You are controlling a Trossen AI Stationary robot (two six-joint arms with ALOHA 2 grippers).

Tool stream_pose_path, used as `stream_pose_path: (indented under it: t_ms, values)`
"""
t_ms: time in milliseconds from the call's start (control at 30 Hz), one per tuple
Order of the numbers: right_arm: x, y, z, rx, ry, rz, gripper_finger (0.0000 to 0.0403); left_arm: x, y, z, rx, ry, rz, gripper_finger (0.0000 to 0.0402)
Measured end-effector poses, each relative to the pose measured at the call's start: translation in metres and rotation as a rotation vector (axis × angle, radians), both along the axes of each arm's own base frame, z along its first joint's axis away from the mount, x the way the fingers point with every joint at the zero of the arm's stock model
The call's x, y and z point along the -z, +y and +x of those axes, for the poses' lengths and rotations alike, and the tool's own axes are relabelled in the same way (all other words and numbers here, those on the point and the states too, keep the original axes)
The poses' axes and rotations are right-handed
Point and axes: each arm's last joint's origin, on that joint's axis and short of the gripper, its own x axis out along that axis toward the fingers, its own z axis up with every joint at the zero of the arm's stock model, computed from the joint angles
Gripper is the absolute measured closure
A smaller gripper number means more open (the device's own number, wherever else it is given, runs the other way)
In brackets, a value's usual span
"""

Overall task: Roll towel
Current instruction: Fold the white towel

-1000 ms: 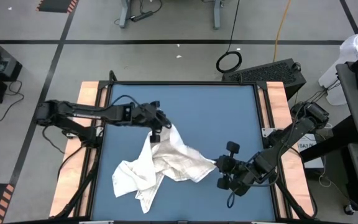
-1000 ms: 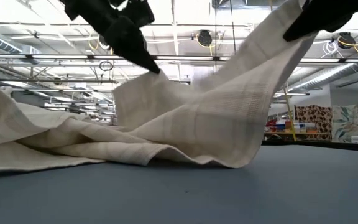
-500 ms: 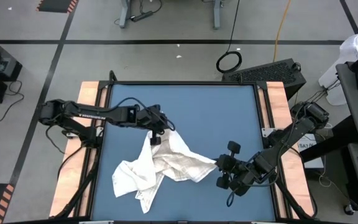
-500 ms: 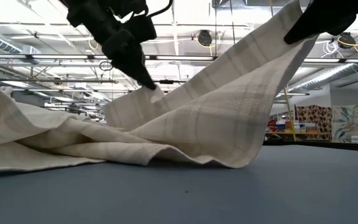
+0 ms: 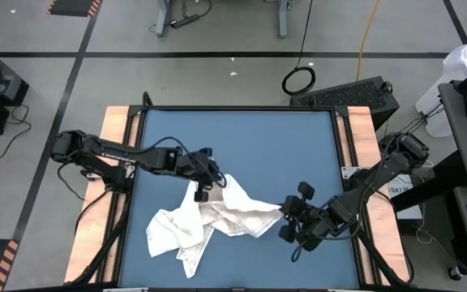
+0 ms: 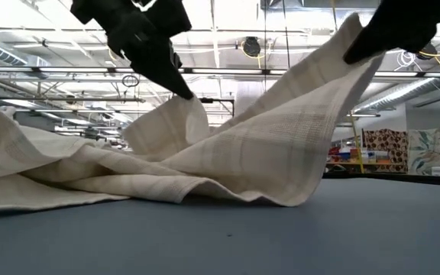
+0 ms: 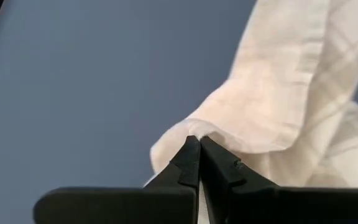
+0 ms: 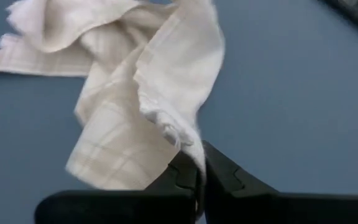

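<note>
On the blue tabletop [image 5: 250,146] lies the towel [image 5: 209,215], crumpled in a loose heap toward the near-left part of the mat, its faint plaid lines showing through the wrinkles. Most of the cloth rests flat in folds, while two of its parts are lifted clear of the surface.

My left tool [image 5: 209,174] is clenched on an edge of the towel at the heap's far side, near the middle of the tabletop. From the left wrist view my two dark fingers [image 7: 188,163] meet tip to tip with a small bunch of white cloth pinched between them, and the rest of the fabric hangs away beyond. From the low view this tool [image 6: 182,88] comes down from above and the cloth [image 6: 228,164] rises to it in a short peak.

My right tool [image 5: 286,212] is clenched on the towel's right-hand end, toward the near-right part of the tabletop. Its wrist view shows a frayed corner of the towel [image 8: 148,106] caught between my closed fingers [image 8: 222,171], with the fabric trailing off across the blue surface. Seen from table height, this corner is held higher than the other, so the cloth slopes up in a broad taut sheet to that tool [image 6: 357,52].

Between the two held points the towel sags into a shallow fold. Wooden strips [image 5: 116,130] border the mat on both sides.
</note>
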Motion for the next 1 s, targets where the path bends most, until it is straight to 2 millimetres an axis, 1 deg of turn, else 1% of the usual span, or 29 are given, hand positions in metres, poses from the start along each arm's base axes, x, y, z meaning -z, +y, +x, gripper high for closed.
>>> stream_pose_path:
  t_ms: [100,233,400,800,867,1000]
  values:
    - [0.002,0.001,-0.001,-0.025,0.044,0.051,0.0396,-0.001,-0.006,0.0,0.022,-0.008,-0.001,0.0393]
    - [0.004,0.002,-0.004,-0.046,0.109,0.105,0.0388,-0.001,-0.007,0.0,0.027,-0.01,-0.001,0.0393]
    - [0.004,0.003,-0.004,-0.056,0.116,0.117,0.0387,-0.003,-0.01,0.002,0.035,-0.041,-0.003,0.0393]
    - [0.005,0.002,-0.005,-0.053,0.123,0.101,0.0387,-0.004,-0.018,0.002,0.061,-0.053,-0.005,0.0393]
    - [0.006,0.002,-0.005,-0.052,0.13,0.079,0.0387,-0.005,-0.02,0.003,0.067,-0.063,-0.006,0.0393]
    - [0.013,0.0,-0.004,-0.04,0.151,-0.025,0.0387,-0.005,-0.021,0.003,0.071,-0.075,-0.005,0.0393]
